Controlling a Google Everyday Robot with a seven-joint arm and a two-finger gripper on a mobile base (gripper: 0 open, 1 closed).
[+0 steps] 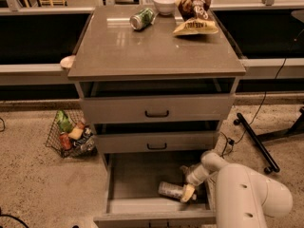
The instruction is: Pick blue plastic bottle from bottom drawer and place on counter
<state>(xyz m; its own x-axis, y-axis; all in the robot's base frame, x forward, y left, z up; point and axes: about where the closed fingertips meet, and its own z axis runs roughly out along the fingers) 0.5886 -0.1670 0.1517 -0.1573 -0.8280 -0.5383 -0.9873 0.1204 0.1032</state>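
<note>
Three grey drawers sit in one cabinet (95,127) under a glossy grey-brown counter (142,51). The top drawer (118,110) and middle drawer (123,143), each with a dark handle, are out only a little. The bottom drawer (135,175) is pulled far out, showing its plain floor.

A white robot arm (247,198) comes up from the lower right and bends down into that bottom drawer. On the floor to the left stands a wire basket (53,137) of packets.

At the back of the counter lie a chip bag (194,11), a white bowl (165,3) and a green can (142,19) on its side.

The blue plastic bottle (170,190) lies on its side on the drawer floor, right of the middle and near the front. The gripper (188,188) is at its right end, touching or nearly touching it. It is wide open, not clamped on the bottle.
</note>
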